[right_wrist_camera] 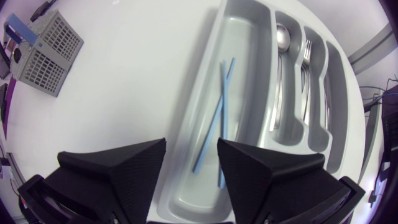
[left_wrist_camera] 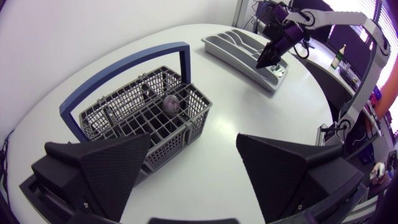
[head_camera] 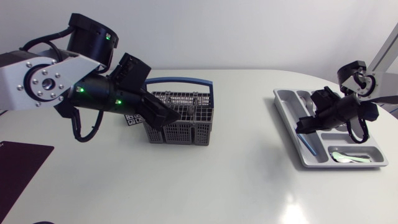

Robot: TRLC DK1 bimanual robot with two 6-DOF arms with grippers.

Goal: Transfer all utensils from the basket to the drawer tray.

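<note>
The white table (head_camera: 236, 180) is carrying everything here, with a dark mat (head_camera: 18, 168) lying at its near left corner. The left arm (head_camera: 43, 81) is coming in from the left side and is angling down toward the basket (head_camera: 186, 132). The left gripper (left_wrist_camera: 194, 142) is hanging over the basket's near corner with its jaws standing wide apart and nothing between them.

The right arm (head_camera: 356, 78) is coming in from the right side. The right gripper (right_wrist_camera: 191, 144) is hovering low over the drawer tray (head_camera: 286, 98), its jaws parted and holding nothing.

The basket is a grey mesh cutlery basket with a blue hoop handle (head_camera: 180, 81), and it is standing upright near the middle of the table, well apart from the tray. One utensil with a rounded purplish head (left_wrist_camera: 170, 103) is poking up from a compartment near the basket's middle (what kind it is, I cannot tell).

The grey drawer tray is lying at the table's right end. Two thin blue sticks (right_wrist_camera: 214, 115) are lying crossed in its long outer compartment, directly under the right gripper. A metal spoon (right_wrist_camera: 283, 37) is resting in the next compartment, and a fork (right_wrist_camera: 306, 53) in the one beside that. A pale green utensil (head_camera: 346, 155) is lying in the crosswise compartment at the tray's near end.
</note>
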